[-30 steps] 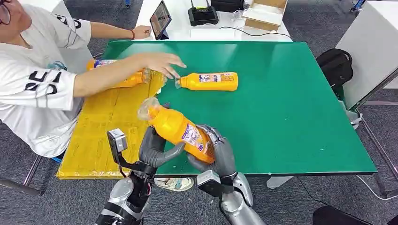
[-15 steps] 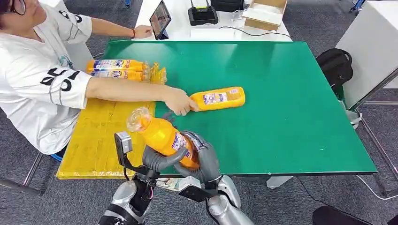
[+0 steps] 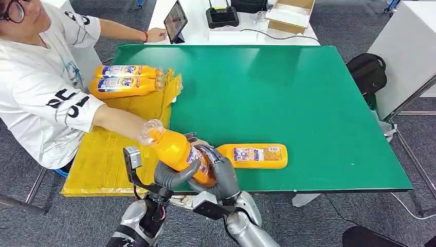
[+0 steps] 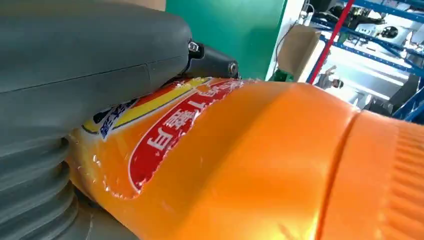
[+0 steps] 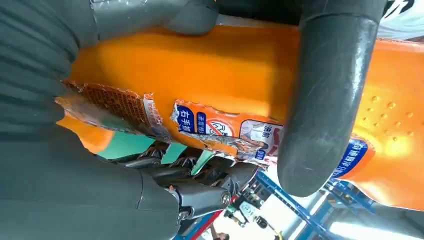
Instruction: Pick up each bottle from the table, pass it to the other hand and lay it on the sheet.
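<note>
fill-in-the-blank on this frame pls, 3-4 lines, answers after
1. Both the left robot hand and the right robot hand grip one ____ bottle.
2. ____ bottles lie on the yellow sheet.
3. One bottle lies on the ____ table.

Missing words: orange; two; green

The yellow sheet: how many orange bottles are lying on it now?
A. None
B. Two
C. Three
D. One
B. In the head view two bottles lie side by side at the far end of the yellow sheet; a third lies on the green table, and a fourth is held between the left hand and the right hand.
</note>
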Controlling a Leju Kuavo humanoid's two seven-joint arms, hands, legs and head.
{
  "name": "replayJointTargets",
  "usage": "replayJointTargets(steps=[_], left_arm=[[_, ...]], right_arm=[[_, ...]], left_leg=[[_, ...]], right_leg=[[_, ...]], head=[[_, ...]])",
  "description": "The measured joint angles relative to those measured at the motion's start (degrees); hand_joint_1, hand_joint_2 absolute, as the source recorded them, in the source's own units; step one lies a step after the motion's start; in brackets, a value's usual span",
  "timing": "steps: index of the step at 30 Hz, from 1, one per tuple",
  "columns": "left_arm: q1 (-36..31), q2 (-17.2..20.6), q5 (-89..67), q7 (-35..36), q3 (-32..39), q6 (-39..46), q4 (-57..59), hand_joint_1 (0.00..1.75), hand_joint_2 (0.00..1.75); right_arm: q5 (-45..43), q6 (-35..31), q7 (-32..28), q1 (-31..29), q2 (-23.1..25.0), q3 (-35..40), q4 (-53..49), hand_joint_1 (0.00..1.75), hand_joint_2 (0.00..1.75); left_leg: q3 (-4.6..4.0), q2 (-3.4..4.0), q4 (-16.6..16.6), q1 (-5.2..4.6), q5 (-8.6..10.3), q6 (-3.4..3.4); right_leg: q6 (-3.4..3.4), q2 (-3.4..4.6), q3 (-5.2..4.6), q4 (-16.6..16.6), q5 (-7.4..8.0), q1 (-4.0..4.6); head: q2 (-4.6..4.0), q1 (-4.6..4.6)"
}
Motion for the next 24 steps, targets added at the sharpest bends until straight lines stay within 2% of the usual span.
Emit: replayJointTargets(steps=[14,15,16,17,24], left_arm=[[0.0,0.0,0.1,0.0,0.5,0.0,0.0,1.75,1.75],[0.0,0.0,0.1,-0.1,0.5,0.0,0.0,1.75,1.75],[0.1,0.0,0.1,-0.2,0.5,0.0,0.0,1.75,1.75],[0.1,0.0,0.1,-0.3,0.5,0.0,0.0,1.75,1.75],[-0.6,0.0,-0.6,-0.9,0.5,0.6,-0.1,1.75,1.75]], right_arm=[[-0.1,0.1,0.0,-0.1,0.3,0.3,0.8,1.75,1.75],[-0.1,0.2,0.0,-0.2,0.3,0.3,0.8,1.62,1.75],[-0.1,0.2,0.0,-0.2,0.3,0.3,0.8,0.44,1.75],[-0.1,0.2,0.0,-0.2,0.3,0.3,0.8,0.0,1.75],[0.0,1.0,0.2,0.2,0.4,1.3,1.6,0.0,1.75]], left_leg=[[0.0,0.0,0.0,0.0,0.0,0.0],[0.0,0.0,0.0,0.0,0.0,0.0],[0.0,0.0,0.0,0.0,0.0,0.0],[0.0,0.0,0.0,0.0,0.0,0.0],[-0.01,0.0,0.0,0.0,0.0,0.0]], right_leg=[[0.0,0.0,-0.01,0.0,0.0,0.0],[0.0,0.0,-0.01,0.0,0.0,0.0],[0.0,0.0,-0.01,0.0,0.0,0.0],[0.0,0.0,-0.01,0.0,0.0,0.0],[0.0,0.0,-0.01,0.0,0.0,0.0]], head=[[0.0,0.0],[0.0,0.0],[0.0,0.02],[0.0,0.0],[0.0,-0.02]])
